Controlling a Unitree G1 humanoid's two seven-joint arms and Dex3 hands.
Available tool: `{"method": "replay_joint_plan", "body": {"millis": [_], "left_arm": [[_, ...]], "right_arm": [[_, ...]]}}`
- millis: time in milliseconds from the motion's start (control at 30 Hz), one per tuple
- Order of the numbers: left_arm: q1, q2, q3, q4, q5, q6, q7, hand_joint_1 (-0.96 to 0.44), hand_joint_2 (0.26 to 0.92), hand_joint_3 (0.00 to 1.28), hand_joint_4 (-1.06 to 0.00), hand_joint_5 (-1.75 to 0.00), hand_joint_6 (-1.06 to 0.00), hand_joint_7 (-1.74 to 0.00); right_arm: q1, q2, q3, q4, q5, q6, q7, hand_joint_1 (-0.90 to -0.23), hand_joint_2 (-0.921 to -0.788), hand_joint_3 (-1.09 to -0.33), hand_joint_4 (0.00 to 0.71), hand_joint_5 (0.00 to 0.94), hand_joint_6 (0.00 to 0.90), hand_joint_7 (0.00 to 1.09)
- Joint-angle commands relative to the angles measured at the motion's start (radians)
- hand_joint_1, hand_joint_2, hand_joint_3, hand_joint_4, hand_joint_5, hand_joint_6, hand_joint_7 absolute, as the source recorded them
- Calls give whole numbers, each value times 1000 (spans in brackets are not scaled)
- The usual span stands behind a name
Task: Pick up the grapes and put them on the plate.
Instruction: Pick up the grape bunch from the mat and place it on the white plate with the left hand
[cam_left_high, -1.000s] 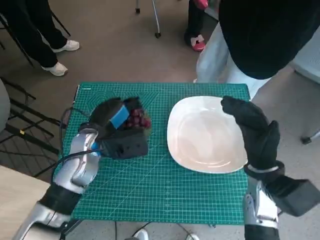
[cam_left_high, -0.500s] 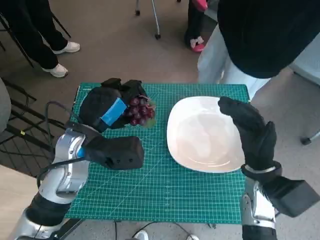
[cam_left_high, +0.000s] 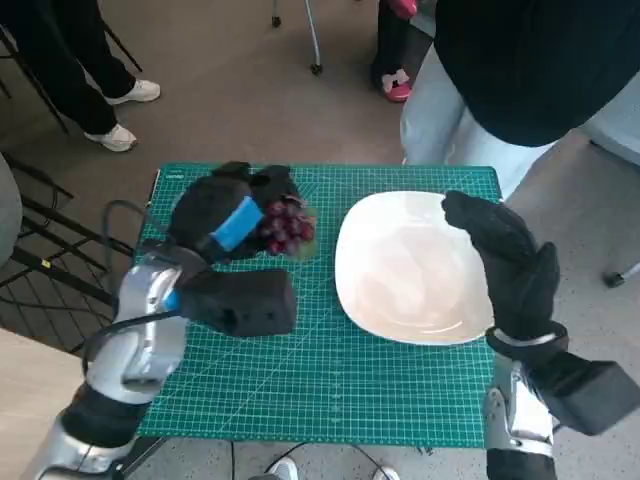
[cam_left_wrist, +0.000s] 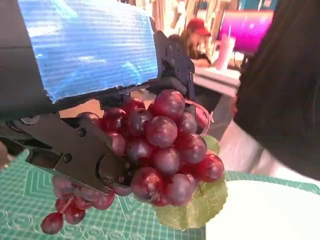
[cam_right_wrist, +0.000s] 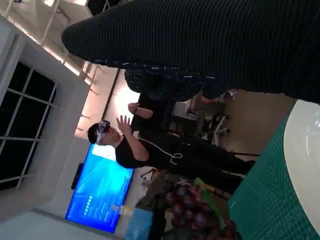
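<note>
My left hand (cam_left_high: 222, 220) holds a bunch of dark red grapes (cam_left_high: 285, 226) with a green leaf, lifted above the green cutting mat (cam_left_high: 320, 380) to the left of the white plate (cam_left_high: 410, 268). In the left wrist view the grapes (cam_left_wrist: 160, 150) hang from the black fingers (cam_left_wrist: 75, 150), leaf (cam_left_wrist: 197, 205) below, with the plate's rim (cam_left_wrist: 265, 210) close by. My right hand (cam_left_high: 510, 262) in its black glove hovers over the plate's right edge, fingers extended and holding nothing. The right wrist view shows the grapes (cam_right_wrist: 197, 212) across the mat and the plate (cam_right_wrist: 302, 145).
A person in a dark top and pale trousers (cam_left_high: 470, 110) stands close behind the table's far right corner. Other legs and shoes (cam_left_high: 120, 95) are on the floor at the far left. A black wire rack (cam_left_high: 40, 270) stands left of the table.
My left hand has lifted the grapes off the mat and carried them a little to the right, toward the plate. The right hand has stayed almost still.
</note>
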Motion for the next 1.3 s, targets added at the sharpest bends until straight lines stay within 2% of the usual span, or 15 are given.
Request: {"method": "replay_joint_plan", "body": {"millis": [33,367,467,700,967,1167,1233,1300], "left_arm": [[-86,-53,-32,23,8,5,-26,3,921,197,-502,-1359,-514,-1300],[-224,-161,-96,174,-19,-43,-52,2,921,176,-543,-1367,-537,-1203],[-265,-189,-114,239,-29,-79,-49,3,921,195,-517,-1370,-517,-1256],[-356,-253,-141,406,-57,-167,-33,3,921,208,-509,-1439,-511,-1196],[-441,-322,-151,591,-84,-258,-15,3,921,207,-497,-1365,-503,-1310],[-495,-364,-161,713,-89,-299,5,2,921,250,-443,-1415,-455,-1371],[-509,-377,-164,745,-87,-306,12,2,921,256,-436,-1421,-448,-1379],[-520,-389,-168,771,-84,-309,17,3,921,248,-446,-1448,-467,-1317]], "right_arm": [[39,-13,-8,-14,14,15,8,-616,-921,-803,355,2,177,19],[77,-37,-25,-65,35,41,-1,-625,-921,-795,356,2,181,21],[93,-40,-34,-89,32,52,-14,-626,-921,-792,356,2,183,23],[130,-40,-56,-139,17,64,-49,-625,-921,-780,360,3,188,25],[164,-34,-68,-186,-12,61,-103,-629,-921,-766,369,6,198,29],[186,-31,-73,-208,-44,44,-138,-635,-921,-766,369,5,197,28],[191,-30,-73,-213,-51,39,-147,-637,-921,-767,369,5,197,28],[195,-29,-72,-219,-57,35,-155,-637,-921,-771,369,5,197,27]]}}
